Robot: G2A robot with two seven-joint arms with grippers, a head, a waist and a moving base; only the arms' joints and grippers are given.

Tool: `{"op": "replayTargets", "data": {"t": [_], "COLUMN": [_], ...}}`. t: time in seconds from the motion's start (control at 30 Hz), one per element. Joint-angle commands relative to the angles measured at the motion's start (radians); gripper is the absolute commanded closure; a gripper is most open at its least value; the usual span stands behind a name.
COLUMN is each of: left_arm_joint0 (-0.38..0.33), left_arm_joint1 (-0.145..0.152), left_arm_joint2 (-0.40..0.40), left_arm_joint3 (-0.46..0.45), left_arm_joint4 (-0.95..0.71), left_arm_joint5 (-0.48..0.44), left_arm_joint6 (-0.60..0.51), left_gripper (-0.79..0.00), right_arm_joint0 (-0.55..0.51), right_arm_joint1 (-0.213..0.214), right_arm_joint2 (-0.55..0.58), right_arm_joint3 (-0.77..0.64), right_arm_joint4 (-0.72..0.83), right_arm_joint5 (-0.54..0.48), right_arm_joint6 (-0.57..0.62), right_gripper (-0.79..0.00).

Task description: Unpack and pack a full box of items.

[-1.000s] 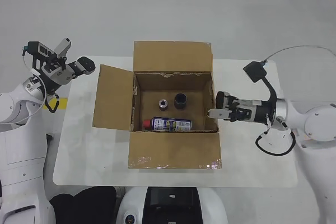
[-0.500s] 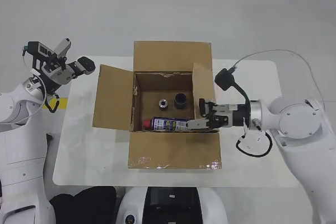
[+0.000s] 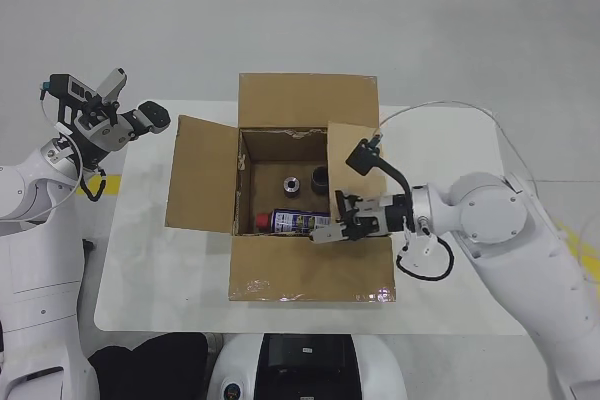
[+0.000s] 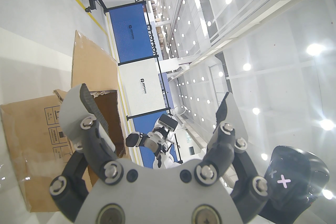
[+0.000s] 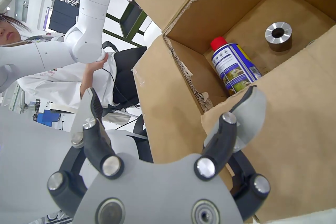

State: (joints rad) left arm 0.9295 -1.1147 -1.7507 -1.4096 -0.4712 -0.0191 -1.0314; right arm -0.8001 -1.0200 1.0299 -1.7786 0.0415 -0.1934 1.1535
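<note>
Since pushing into the box [image 3: 310, 272], the right gripper [image 5: 170, 97] stays wide open, empty.

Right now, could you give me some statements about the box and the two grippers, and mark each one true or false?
1. The spray can lies on its side inside the box. True.
2. The left gripper holds the metal ring. False: it is open and empty, away from the box; the ring stands inside the box.
3. The right gripper is open. True.
4. All four flaps lie folded outward. False: the flap on the right arm's side stands up, leaning inward.
</note>
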Motion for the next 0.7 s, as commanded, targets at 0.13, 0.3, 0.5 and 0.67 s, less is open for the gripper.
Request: {"op": "replayTargets", "data": {"t": [0.13,0.3,0.5,0.67], "left_arm_joint0": [0.000,0.000,0.000,0.000], "left_arm_joint1": [0.000,0.000,0.000,0.000], "left_arm_joint2": [0.000,0.000,0.000,0.000], "left_arm_joint3": [0.000,0.000,0.000,0.000], "left_arm_joint4": [0.000,0.000,0.000,0.000], "left_arm_joint5": [0.000,0.000,0.000,0.000], "left_arm_joint6": [0.000,0.000,0.000,0.000], "left_gripper": [-0.785,-0.785,-0.785,-0.785], "right_arm_joint0": [0.014,0.021,0.021,0.015], "right_arm_joint1": [-0.007,-0.011,-0.013,-0.011], "right_arm_joint2": [-0.037,-0.052,-0.059,-0.040], "right_arm_joint3": [0.029,0.046,0.065,0.057], "right_arm_joint4": [-0.010,-0.013,-0.016,0.000], "right_arm_joint5": [-0.001,-0.003,-0.005,-0.010], "right_arm_joint6": [-0.006,-0.013,-0.020,-0.027], "right_gripper": [-0.785,-0.785,-0.785,-0.785]}}
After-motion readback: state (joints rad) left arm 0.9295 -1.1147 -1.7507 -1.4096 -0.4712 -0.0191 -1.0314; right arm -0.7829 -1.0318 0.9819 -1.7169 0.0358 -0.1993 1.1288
